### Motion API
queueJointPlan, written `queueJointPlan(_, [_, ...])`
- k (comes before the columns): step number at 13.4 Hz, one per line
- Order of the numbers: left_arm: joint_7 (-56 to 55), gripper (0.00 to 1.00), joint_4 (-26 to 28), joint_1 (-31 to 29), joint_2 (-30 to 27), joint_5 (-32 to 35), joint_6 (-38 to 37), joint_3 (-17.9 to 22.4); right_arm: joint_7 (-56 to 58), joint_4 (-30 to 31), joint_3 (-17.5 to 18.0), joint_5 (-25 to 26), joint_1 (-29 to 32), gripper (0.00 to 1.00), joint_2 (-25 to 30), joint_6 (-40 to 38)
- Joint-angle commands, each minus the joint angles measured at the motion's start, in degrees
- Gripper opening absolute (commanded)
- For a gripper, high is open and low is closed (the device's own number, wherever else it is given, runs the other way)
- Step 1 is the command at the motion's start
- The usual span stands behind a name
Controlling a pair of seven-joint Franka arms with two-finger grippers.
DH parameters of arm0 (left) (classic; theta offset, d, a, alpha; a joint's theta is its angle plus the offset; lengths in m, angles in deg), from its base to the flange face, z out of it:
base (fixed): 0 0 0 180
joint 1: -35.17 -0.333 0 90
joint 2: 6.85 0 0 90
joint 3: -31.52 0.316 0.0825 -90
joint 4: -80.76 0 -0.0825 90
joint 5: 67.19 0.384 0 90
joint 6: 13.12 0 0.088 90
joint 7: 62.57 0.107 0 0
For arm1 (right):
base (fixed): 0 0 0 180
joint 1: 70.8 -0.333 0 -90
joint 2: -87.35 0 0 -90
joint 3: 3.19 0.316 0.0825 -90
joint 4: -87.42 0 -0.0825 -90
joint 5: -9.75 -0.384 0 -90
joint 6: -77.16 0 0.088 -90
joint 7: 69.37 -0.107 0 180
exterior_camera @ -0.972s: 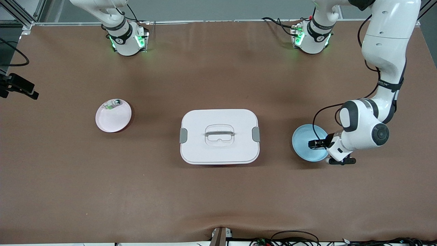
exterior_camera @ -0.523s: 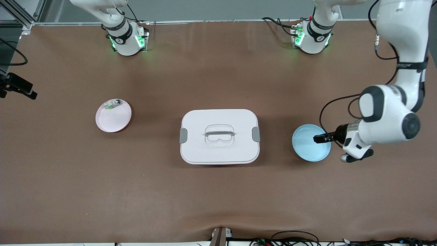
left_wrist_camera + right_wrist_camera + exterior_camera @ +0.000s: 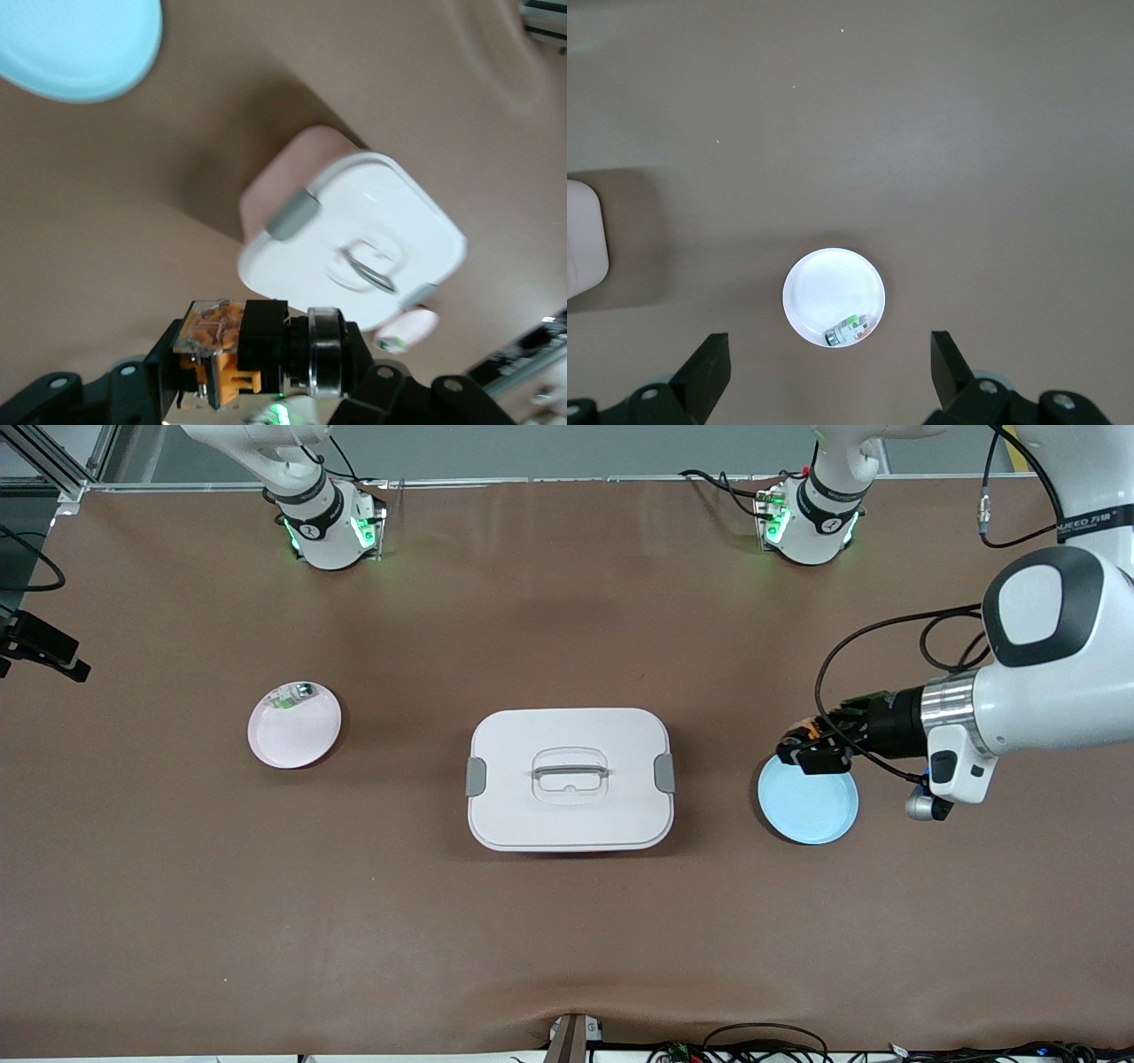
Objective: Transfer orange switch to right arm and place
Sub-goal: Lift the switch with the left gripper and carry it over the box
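The orange switch (image 3: 218, 335), a small black cylinder with an orange end and a clear cap, is clamped in my left gripper (image 3: 261, 359). In the front view the left gripper (image 3: 811, 751) hangs over the rim of the blue plate (image 3: 811, 815), pointing toward the white box, with the orange switch (image 3: 802, 734) at its tip. My right gripper (image 3: 828, 372) is open and empty, high above the pink plate (image 3: 833, 292). It is at the left edge of the front view.
A white lidded box (image 3: 569, 779) with a handle sits mid-table between the two plates. The pink plate (image 3: 294, 733) toward the right arm's end holds a small clear-white part with green marks (image 3: 292, 694). My right gripper (image 3: 40, 651) sticks in at the table's edge.
The left gripper has risen off the blue plate with the switch in it, and its wrist has tilted, pointing toward the box. The right arm has not moved.
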Motion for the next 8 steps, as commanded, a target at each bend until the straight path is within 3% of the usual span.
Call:
queueJointPlan(1, [-8.01,0.27,-1.55,-0.52,0.34,-4.32,-0.09,-3.05,-0.45,-0.22,0.37,0.05,-0.07,1.00,-0.41,0.02])
queueJointPlan(3, [-14.25,0.27,-1.55,-0.43,0.25,-5.39,4.99,-6.30,-0.71,0.04,0.63,-0.82,-0.51,1.00,-1.11,0.20])
queueJointPlan(6, [-24.97,0.27,-1.55,0.70,0.78,-6.10,15.62,-13.15,-0.88,0.57,0.45,-11.70,-0.42,1.00,-1.03,0.02])
queueJointPlan(8, [-31.30,0.27,-1.55,4.21,0.95,-5.83,21.51,-13.96,-1.23,0.66,0.54,-18.99,-1.47,1.00,-1.03,0.46])
